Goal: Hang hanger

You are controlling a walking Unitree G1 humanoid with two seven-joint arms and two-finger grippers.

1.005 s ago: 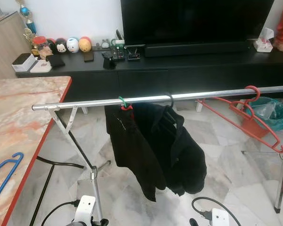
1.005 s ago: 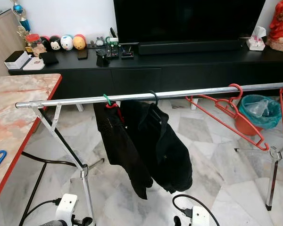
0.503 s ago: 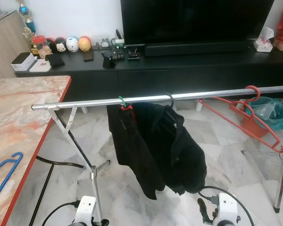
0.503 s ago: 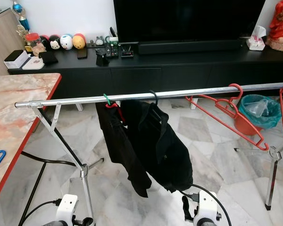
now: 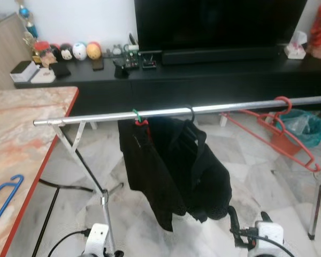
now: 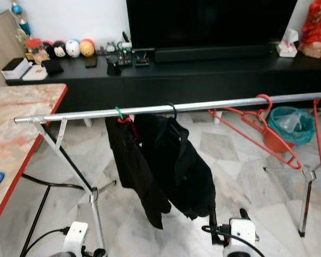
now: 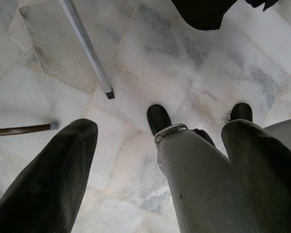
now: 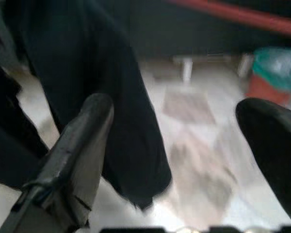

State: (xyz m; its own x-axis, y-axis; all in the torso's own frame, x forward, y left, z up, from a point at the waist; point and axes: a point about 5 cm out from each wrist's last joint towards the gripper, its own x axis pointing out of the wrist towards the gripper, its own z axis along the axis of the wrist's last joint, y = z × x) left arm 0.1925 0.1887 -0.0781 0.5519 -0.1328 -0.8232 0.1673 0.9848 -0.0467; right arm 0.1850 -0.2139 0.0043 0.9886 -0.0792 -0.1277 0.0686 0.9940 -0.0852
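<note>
Head view: a silver rail (image 5: pixel 203 110) spans the room, black clothing (image 5: pixel 174 166) hanging from it on a hanger with a black hook (image 5: pixel 191 113). Red hangers (image 5: pixel 283 128) hook on further right; a blue hanger (image 5: pixel 2 193) lies on the marble table (image 5: pixel 21 134).

Left wrist view: left gripper (image 7: pixel 155 165) spread wide over marble floor (image 7: pixel 184 73).

Right wrist view: right gripper (image 8: pixel 184 141), fingers wide apart, empty, pointed at the dark clothing.

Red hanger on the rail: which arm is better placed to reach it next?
Right, probably. The right gripper is raised with fingers open below the black clothes, on the same side as the red hanger on the rail. The left gripper hangs low over the floor.
</note>
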